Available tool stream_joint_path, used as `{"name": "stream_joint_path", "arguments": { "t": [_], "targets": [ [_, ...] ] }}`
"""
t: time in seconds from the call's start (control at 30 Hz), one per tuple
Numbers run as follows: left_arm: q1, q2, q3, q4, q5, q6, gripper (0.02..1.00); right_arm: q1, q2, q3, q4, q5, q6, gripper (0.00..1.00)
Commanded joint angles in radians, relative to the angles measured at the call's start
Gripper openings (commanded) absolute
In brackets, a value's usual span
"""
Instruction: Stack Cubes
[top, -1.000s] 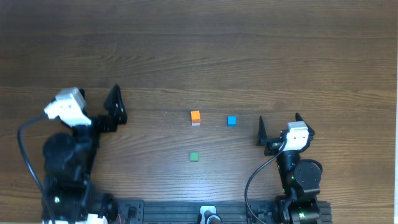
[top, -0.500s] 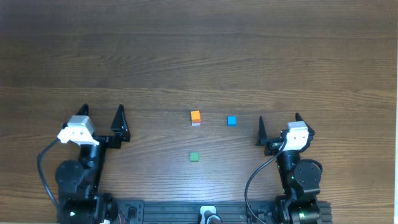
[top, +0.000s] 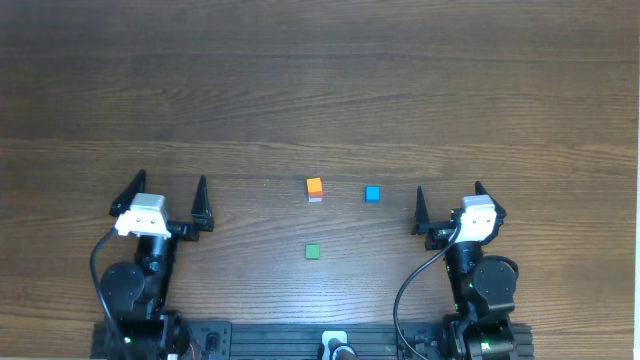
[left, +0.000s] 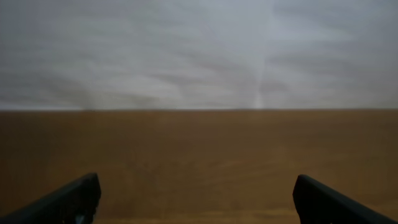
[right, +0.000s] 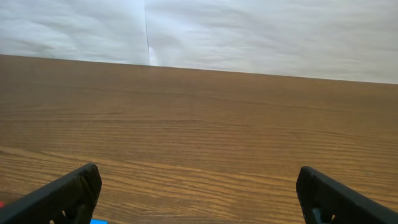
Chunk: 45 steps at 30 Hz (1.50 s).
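Resting on brown wooden worktop (top: 320, 80): small orange cube (top: 314, 185) atop pale cube (top: 315, 199); blue cube (top: 372, 194), green cube (top: 312, 252) apart. Jaws of left gripper (top: 170, 190) and right gripper (top: 448, 195): released, spread wide.

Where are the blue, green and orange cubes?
Blue cube (top: 372, 194), top view, on its top face.
Green cube (top: 312, 252), top view, on its top face.
Orange cube (top: 314, 185), top view, on its top face.

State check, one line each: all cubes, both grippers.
orange cube: apparently stacked on a pale cube
pale cube: under the orange one, only a sliver showing
blue cube: alone on the table, unstacked
green cube: alone on the table, unstacked
left gripper: open, empty
right gripper: open, empty
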Motion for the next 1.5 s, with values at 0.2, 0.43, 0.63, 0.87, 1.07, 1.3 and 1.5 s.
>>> {"name": "stream_joint_path", "arguments": {
  "t": [0.2,0.43,0.63,0.87,1.07,1.3,1.5],
  "targets": [
    [0.005,-0.066,-0.009,-0.118,-0.004,0.033,1.000,0.002,-0.006,-0.009,0.002,-0.004,-0.001,0.993],
    [0.005,-0.066,-0.009,-0.140,-0.005,0.034,1.000,0.002,-0.006,-0.009,0.002,-0.004,-0.001,0.991],
    [0.005,-0.066,-0.009,-0.140,-0.005,0.034,1.000,0.002,-0.006,-0.009,0.002,-0.004,-0.001,0.991],
    [0.005,-0.066,-0.009,-0.140,-0.005,0.034,1.000,0.002,-0.006,-0.009,0.002,-0.004,-0.001,0.991],
    [0.005,-0.066,-0.009,-0.140,-0.005,0.034,1.000,0.002,-0.006,-0.009,0.014,0.010,-0.002,0.993],
    [0.005,-0.066,-0.009,-0.140,-0.005,0.034,1.000,0.003,-0.006,-0.009,0.061,-0.125,0.038,0.993],
    [0.005,-0.066,-0.009,-0.140,-0.005,0.034,1.000,0.003,-0.006,-0.009,0.222,-0.284,0.354,0.993]
  ]
}}
